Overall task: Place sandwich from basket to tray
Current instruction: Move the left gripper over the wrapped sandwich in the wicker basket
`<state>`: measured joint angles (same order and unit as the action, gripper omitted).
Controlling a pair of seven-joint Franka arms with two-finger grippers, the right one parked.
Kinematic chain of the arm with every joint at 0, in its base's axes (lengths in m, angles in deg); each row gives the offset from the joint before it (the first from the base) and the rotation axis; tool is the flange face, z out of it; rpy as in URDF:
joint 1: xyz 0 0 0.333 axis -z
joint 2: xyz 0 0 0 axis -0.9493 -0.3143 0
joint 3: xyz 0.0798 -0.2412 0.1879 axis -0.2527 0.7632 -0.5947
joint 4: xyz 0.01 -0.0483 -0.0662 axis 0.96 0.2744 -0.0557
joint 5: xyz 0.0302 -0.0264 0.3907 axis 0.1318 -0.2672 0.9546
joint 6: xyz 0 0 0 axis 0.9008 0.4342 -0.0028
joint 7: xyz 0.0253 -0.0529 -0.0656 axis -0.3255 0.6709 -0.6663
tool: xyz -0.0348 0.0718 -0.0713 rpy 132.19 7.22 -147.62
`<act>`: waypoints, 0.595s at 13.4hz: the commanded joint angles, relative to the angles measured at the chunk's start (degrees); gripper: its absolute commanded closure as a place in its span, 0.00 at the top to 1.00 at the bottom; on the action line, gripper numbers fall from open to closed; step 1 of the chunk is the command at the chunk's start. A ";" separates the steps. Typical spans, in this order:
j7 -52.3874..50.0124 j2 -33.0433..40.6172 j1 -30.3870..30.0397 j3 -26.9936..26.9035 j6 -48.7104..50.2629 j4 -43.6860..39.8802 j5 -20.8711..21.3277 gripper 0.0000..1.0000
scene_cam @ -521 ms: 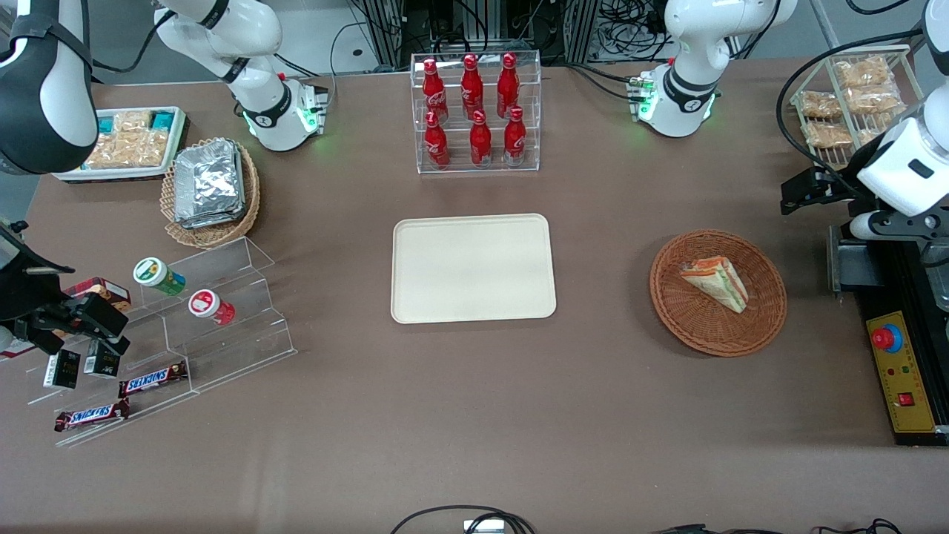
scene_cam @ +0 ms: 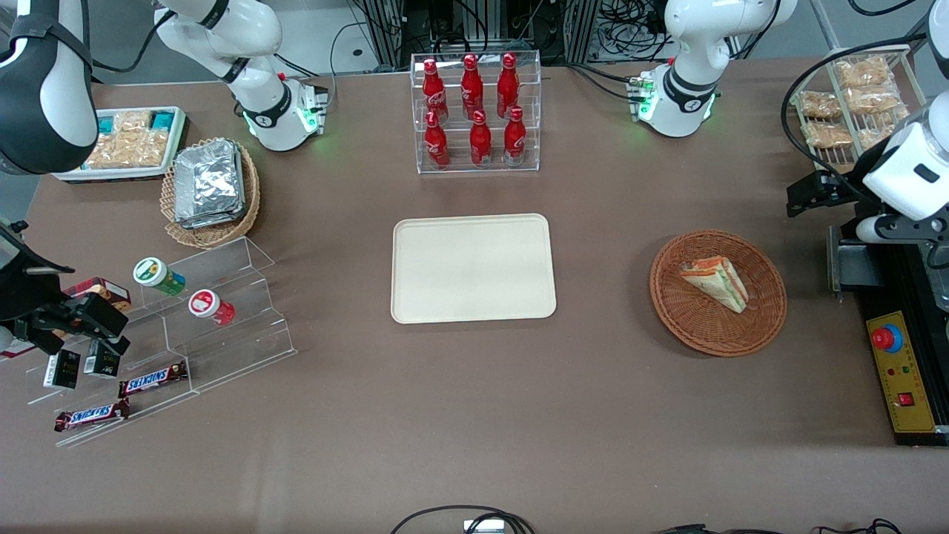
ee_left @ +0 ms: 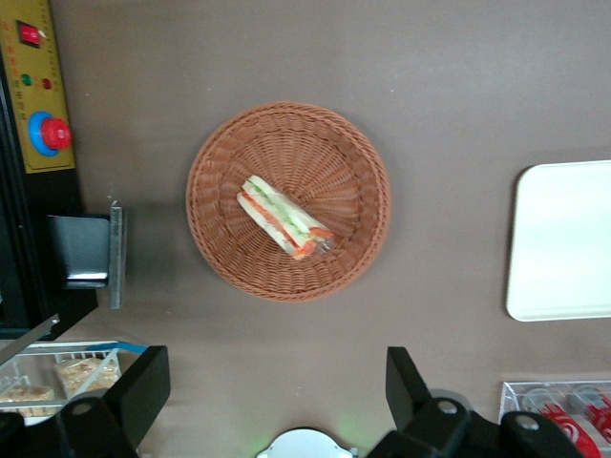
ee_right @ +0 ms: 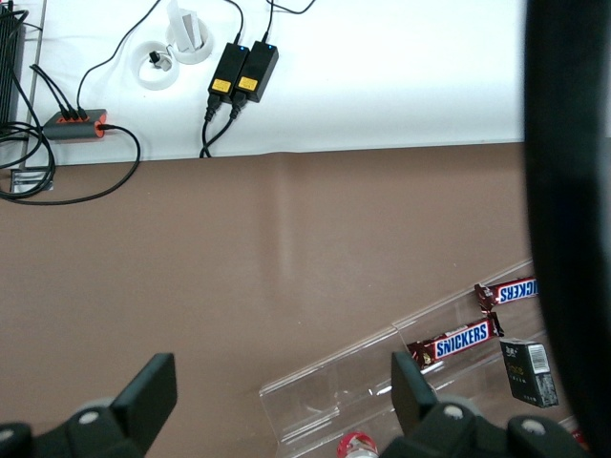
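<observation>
The sandwich (scene_cam: pixel 715 282) was pictured lying in the basket (scene_cam: pixel 764 326) near the working arm's end of the bench (scene_cam: pixel 474 415), well apart from the tray (scene_cam: pixel 472 268) at mid-bench. The pincer (ee_left: pixel 275 401) was held wide open and empty, high above the basket. A crushed or slipping wedge was judged likely if gripped off-centre.

One sandwich (scene_cam: pixel 715 282), two wicker baskets, one tray (scene_cam: pixel 473 268). Six red bottles (scene_cam: pixel 472 107), two Snickers bars (scene_cam: pixel 122 397), two lidded cups (scene_cam: pixel 184 290), one foil pack (scene_cam: pixel 210 183). Two claws (ee_left: pixel 277 396).
</observation>
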<state>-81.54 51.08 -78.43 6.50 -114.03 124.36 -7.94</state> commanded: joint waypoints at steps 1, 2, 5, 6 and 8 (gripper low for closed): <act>-0.21 0.32 0.33 -0.37 -3.76 4.30 1.92 1.00; -1.08 0.59 -0.28 -0.46 -5.69 7.28 1.92 1.00; -6.70 1.12 -2.04 -0.37 -13.42 15.72 1.57 1.00; -9.15 1.12 -2.13 -0.37 -16.23 18.62 1.49 1.00; -16.61 2.25 -2.13 -0.28 -22.30 24.95 1.57 1.00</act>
<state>-92.40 50.72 -80.48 6.03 -131.72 143.21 -6.63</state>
